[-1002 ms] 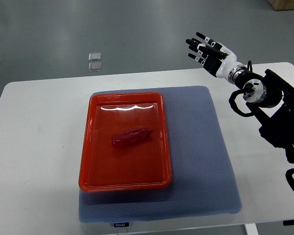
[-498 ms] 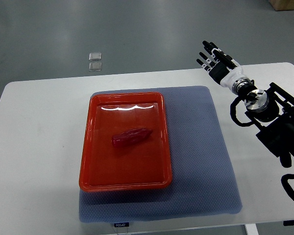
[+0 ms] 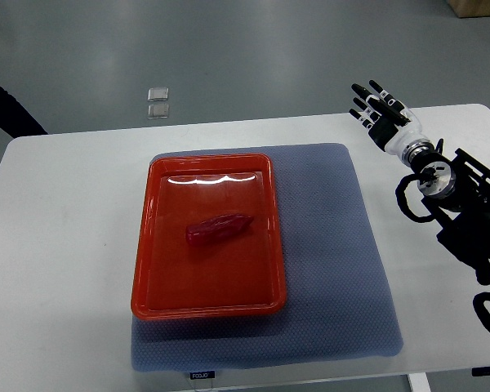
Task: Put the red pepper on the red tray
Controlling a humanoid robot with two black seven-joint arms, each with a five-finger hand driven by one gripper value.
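Observation:
A red pepper (image 3: 220,227) lies in the middle of the red tray (image 3: 208,298), which sits on a blue-grey mat (image 3: 327,245) on the white table. My right hand (image 3: 378,109) is open and empty, fingers spread, above the table's far right edge, well away from the tray. Its black arm (image 3: 461,212) comes in from the right edge. My left hand is out of view.
A dark object (image 3: 8,106) enters at the upper left, beyond the table; I cannot tell what it is. Two small clear squares (image 3: 158,101) lie on the grey floor behind the table. The white table (image 3: 57,245) extends left of the mat.
My right hand has drawn back to the right, away from the tray, still open. A dark object has appeared at the upper left. The pepper and tray have not moved.

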